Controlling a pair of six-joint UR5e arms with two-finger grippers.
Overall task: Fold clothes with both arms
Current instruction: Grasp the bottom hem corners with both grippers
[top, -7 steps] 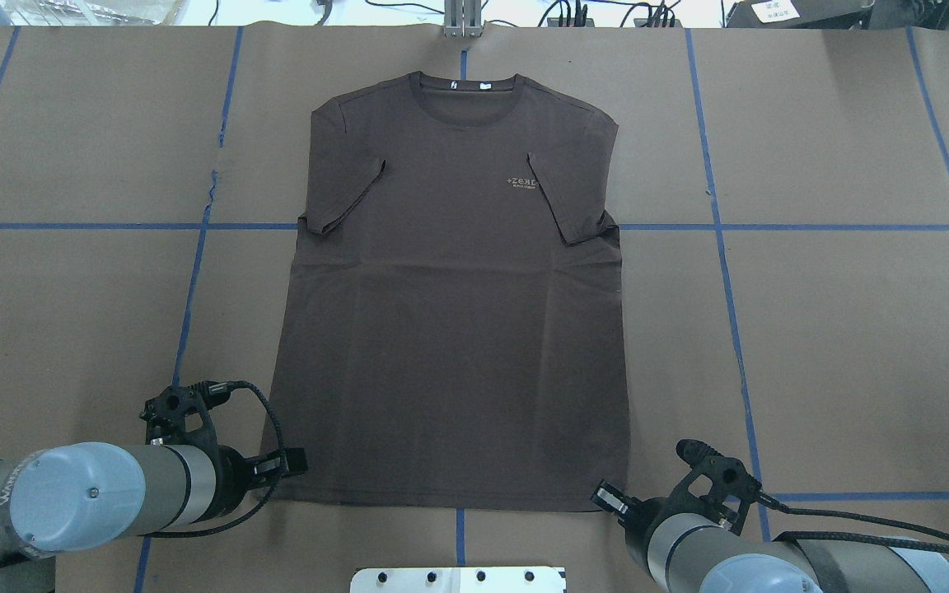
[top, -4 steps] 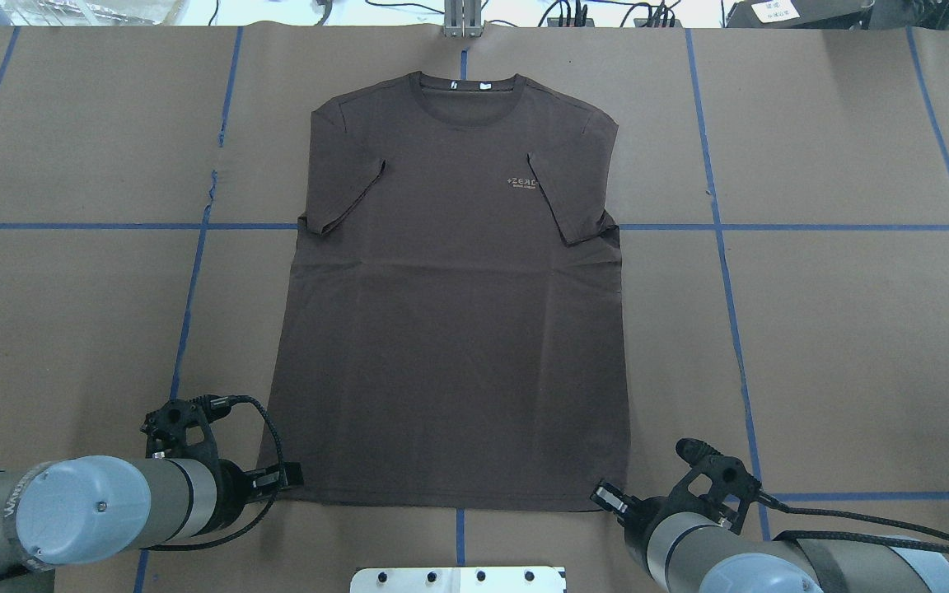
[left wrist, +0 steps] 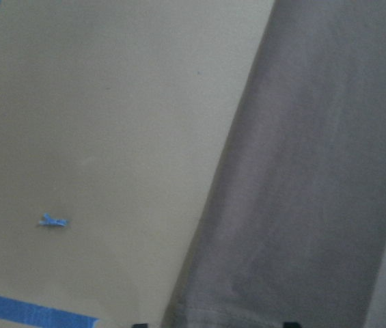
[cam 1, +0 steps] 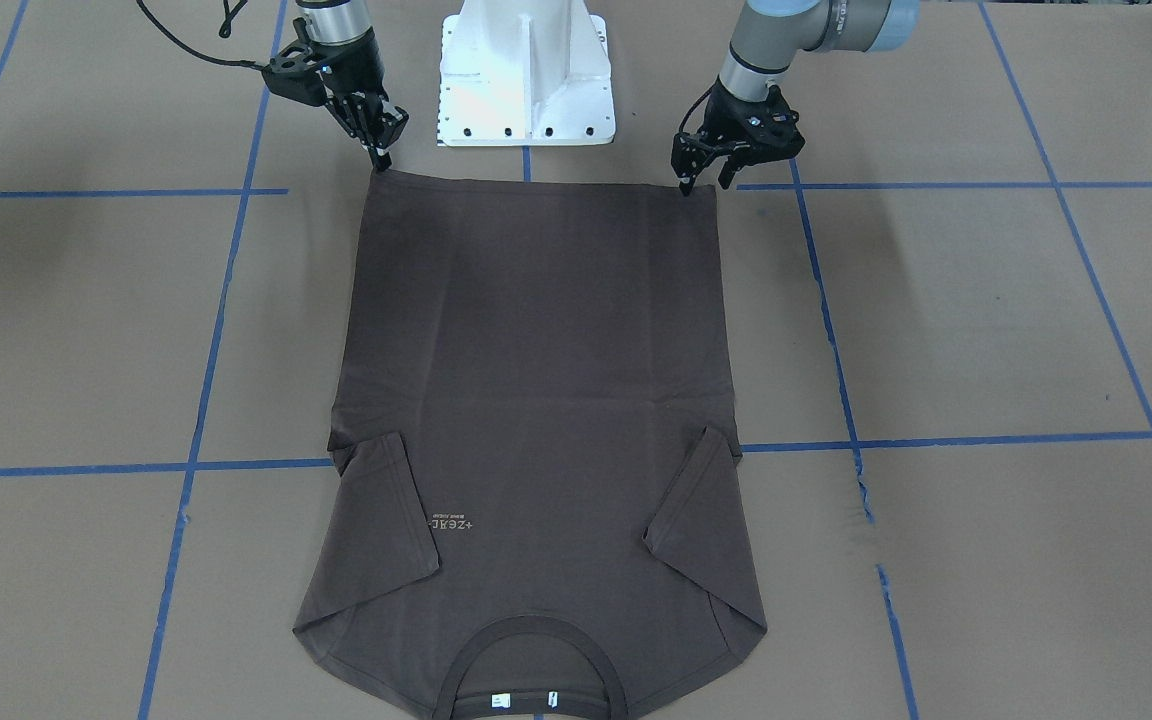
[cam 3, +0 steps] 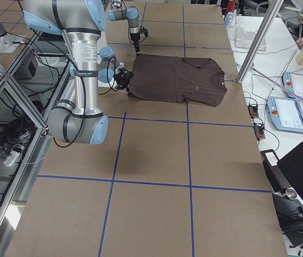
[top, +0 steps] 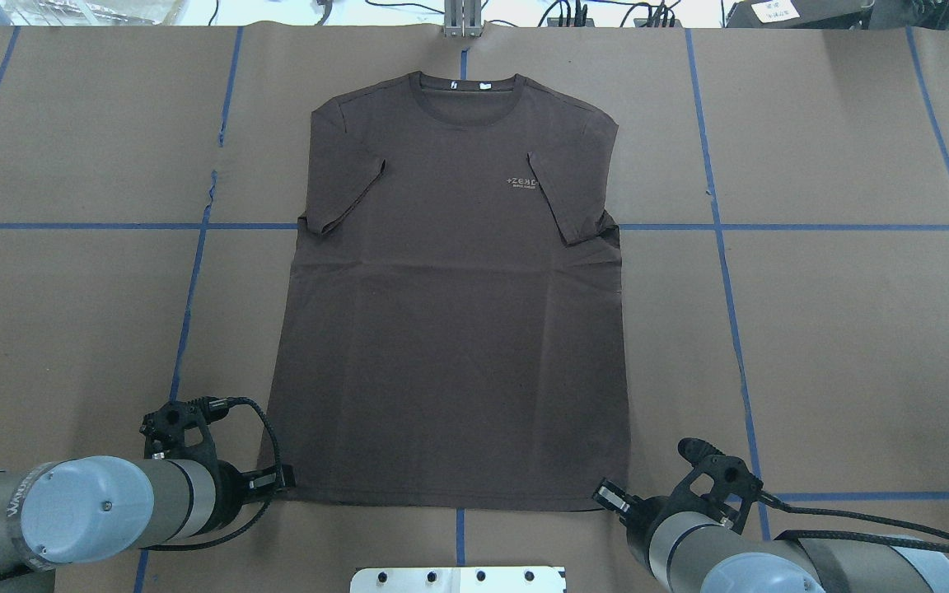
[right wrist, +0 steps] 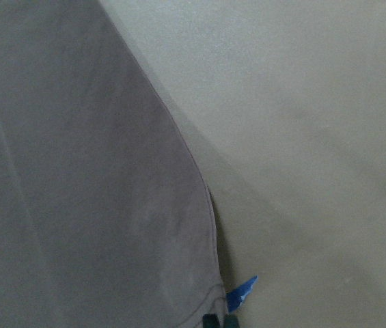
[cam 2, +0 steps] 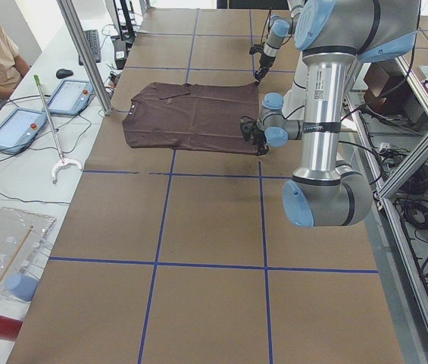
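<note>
- The table [top: 853, 346], brown paper crossed by blue tape lines, looks the same as a second ago.
- The T-shirt [top: 450, 329] lies flat and face up in the middle of the table. Its collar is away from the robot and both sleeves are folded in over the chest. Its outline has hardly altered in the last second.
- The left arm [top: 87, 511] has eased back toward the robot's edge of the table, settling beside the hem's left corner. The right arm [top: 713, 543] keeps the same pose.
- The left gripper [cam 1: 704, 186] is spread wide. Its wrist view shows the two tips either side of the hem, so it is straddling the cloth and not yet gripping it.
- The right gripper [cam 1: 377, 160] has its fingers drawn together at the other hem corner and appears to be pinching it.
- The grasp looks half made. Once the left fingers close, both corners can likely be lifted toward the collar.
</note>
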